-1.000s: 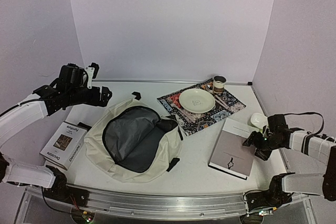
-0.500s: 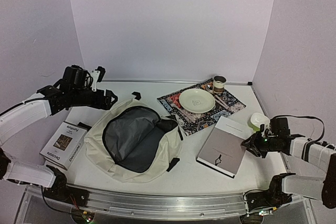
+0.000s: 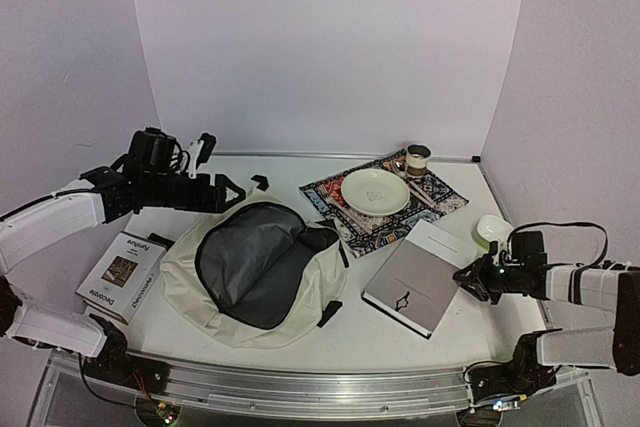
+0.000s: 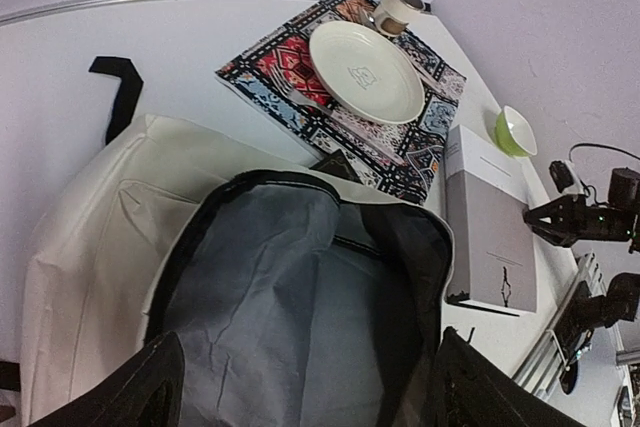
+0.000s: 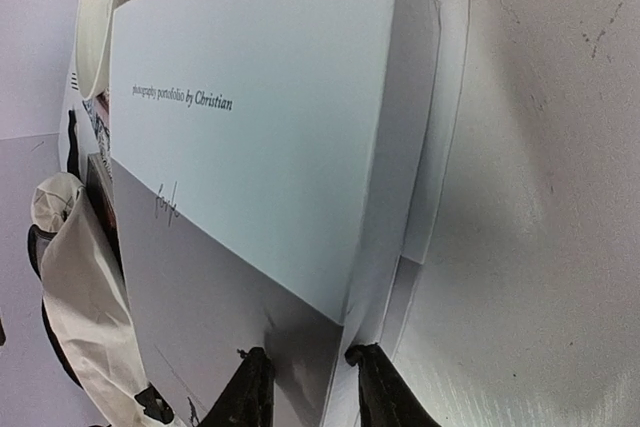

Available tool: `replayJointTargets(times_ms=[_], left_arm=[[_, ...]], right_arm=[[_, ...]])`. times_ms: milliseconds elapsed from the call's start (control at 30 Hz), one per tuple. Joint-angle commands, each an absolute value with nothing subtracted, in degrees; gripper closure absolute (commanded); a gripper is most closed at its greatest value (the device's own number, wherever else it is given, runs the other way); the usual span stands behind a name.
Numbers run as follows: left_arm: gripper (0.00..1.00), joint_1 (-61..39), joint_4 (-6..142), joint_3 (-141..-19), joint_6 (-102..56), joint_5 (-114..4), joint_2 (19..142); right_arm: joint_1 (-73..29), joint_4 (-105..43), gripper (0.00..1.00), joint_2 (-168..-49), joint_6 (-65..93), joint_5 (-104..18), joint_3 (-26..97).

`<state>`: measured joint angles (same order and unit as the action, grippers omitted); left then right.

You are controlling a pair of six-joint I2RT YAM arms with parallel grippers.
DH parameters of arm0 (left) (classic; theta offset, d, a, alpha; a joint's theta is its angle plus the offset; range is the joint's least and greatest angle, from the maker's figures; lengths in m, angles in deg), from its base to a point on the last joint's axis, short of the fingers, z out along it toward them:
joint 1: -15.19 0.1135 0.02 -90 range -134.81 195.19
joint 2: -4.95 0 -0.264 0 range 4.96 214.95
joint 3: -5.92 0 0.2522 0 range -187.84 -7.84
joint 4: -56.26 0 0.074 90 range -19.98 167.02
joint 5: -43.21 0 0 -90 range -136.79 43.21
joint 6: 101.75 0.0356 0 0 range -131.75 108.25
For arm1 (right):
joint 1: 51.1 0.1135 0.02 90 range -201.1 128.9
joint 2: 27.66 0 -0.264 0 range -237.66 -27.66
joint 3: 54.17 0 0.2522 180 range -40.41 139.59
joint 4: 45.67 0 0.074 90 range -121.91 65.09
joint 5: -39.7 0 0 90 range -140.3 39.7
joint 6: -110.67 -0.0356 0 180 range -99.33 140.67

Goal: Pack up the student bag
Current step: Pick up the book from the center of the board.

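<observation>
The student bag (image 3: 300,302), a cream backpack, lies flat at the table's middle left with its mouth wide open, showing grey lining. My left gripper (image 3: 235,190) hovers open over the bag's far left rim. Its wrist view looks down into the bag (image 4: 90,217), with a dark finger (image 4: 150,387) at each bottom corner and nothing between them. My right gripper (image 3: 465,275) is shut on the right edge of a grey and white book (image 3: 410,282), just right of the bag. In the right wrist view the gripper (image 5: 305,387) pinches the book (image 5: 250,147) at its near edge.
A second book (image 3: 122,275) lies left of the bag near the left arm. A patterned placemat (image 3: 440,197) at the back right carries a plate (image 3: 375,191), cutlery and a cup (image 3: 417,160). A green bowl (image 3: 492,230) stands just behind the right gripper.
My right gripper closed on the grey and white book and moved it left toward the bag. My left gripper moved right, out over the bag's far rim.
</observation>
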<state>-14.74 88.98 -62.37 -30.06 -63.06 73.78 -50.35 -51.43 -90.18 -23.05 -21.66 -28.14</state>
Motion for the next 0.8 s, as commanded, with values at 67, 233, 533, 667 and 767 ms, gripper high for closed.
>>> replayJointTargets(times_ms=[67, 233, 533, 667, 767], left_arm=[[0.14, -19.7, 84.1, -63.1, -34.9, -62.6, 75.0], [0.15, -23.2, 82.5, -64.1, -37.4, -61.5, 76.6], [0.17, -26.7, 78.5, -64.9, -42.4, -62.6, 78.1], [0.17, -28.4, 77.0, -65.7, -43.4, -62.5, 79.7], [0.17, -29.7, 75.8, -66.2, -44.0, -62.5, 81.0]], right_arm=[[-50.5, -60.7, 0.86, -92.1, -25.5, -16.4, -29.3], [-50.5, -60.9, 0.98, -88.5, -27.4, -13.5, -28.6], [-50.5, -59.1, 1.00, -79.9, -31.8, -7.3, -25.8], [-50.5, -54.4, 1.00, -76.2, -31.4, -5.3, -23.1], [-50.5, -52.4, 1.00, -74.4, -31.2, -2.9, -21.2]])
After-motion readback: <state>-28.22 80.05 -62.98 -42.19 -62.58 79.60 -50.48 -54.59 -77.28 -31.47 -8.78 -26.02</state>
